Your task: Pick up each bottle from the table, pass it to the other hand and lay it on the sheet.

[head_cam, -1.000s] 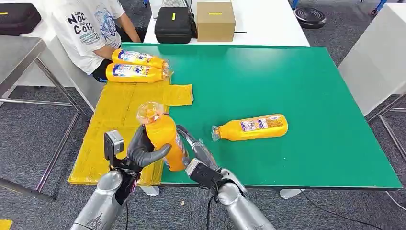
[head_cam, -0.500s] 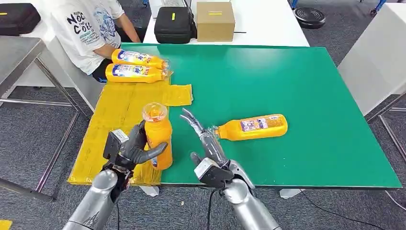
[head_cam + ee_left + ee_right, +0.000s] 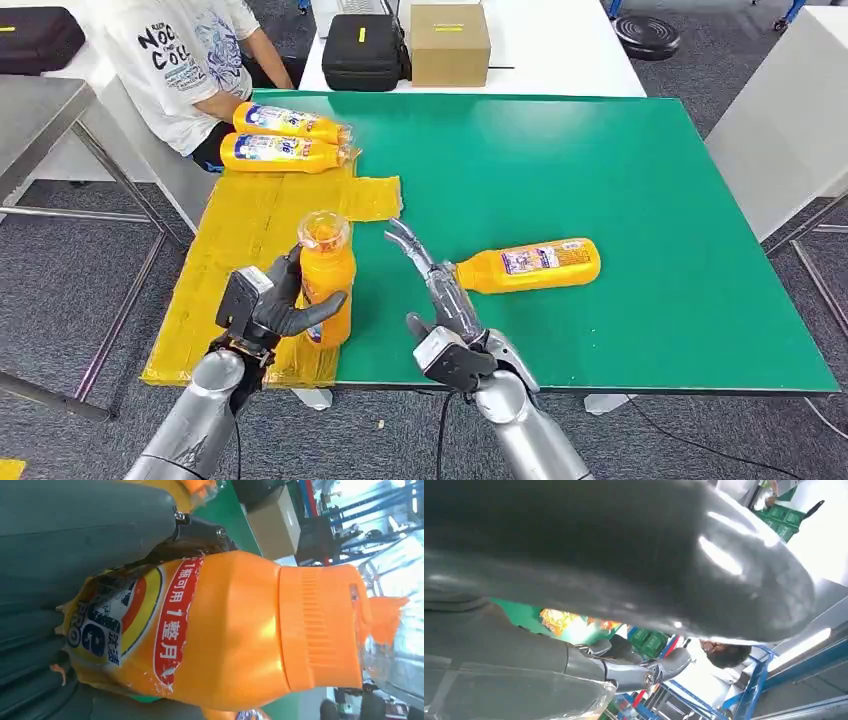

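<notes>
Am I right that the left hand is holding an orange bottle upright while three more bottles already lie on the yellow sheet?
Not quite. The head view shows two bottles lying on the yellow sheet, not three; a third bottle lies on the green table. The rest stands: the left hand holds an orange bottle upright.

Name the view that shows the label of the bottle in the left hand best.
Left wrist view: the held bottle's label is close, its print readable, partly covered by the left hand. The head view shows the held bottle small. The right wrist view shows no label.
</notes>
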Robot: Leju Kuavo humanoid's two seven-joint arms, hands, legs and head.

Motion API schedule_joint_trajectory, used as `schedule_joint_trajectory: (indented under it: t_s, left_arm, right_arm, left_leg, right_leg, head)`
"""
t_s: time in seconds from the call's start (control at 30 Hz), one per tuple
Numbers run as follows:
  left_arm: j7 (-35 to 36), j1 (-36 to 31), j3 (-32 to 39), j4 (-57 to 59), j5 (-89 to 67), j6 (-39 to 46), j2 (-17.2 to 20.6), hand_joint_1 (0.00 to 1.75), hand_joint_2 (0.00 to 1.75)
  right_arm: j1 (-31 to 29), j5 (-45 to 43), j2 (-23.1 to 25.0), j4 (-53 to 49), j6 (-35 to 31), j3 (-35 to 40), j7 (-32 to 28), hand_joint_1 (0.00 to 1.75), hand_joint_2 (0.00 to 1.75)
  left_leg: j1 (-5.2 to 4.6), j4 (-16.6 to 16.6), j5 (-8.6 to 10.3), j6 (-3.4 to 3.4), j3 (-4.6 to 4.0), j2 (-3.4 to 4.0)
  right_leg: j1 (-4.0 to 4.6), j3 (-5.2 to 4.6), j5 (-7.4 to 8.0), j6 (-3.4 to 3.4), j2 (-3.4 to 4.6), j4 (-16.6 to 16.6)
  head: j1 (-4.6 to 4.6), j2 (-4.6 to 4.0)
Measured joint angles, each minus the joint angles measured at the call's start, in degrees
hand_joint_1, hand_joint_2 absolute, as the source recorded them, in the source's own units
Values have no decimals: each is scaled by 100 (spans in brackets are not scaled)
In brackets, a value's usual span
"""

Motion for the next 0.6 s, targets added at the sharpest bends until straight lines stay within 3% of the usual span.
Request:
schedule_joint_trajectory:
  t_s: [0.43, 0.47, 0.6]
  left_arm:
    - [-15, -137, 343, -949, -2265, 2040, 206, 175, 175]
    - [18, -129, 343, -1045, -2440, 2162, 212, 175, 175]
    - [57, -75, 341, -1329, -2743, 2365, 243, 175, 175]
  right_arm:
    - [300, 46, -138, -162, -192, -512, 57, 0, 0]
    - [323, 57, -142, -157, -206, -568, 57, 0, 175]
    - [413, 85, -153, -133, -236, -717, 57, 0, 175]
  left_leg:
    - [0, 0, 0, 0, -2, -2]
    - [0, 0, 0, 0, -2, -3]
    - [0, 0, 0, 0, -2, -2]
  right_leg:
    - [0, 1, 0, 0, -1, 0]
    - [-1, 1, 0, 0, -2, 0]
    - [-1, 1, 0, 0, -1, 0]
  head:
    - [0, 0]
    - [0, 0]
    - [0, 0]
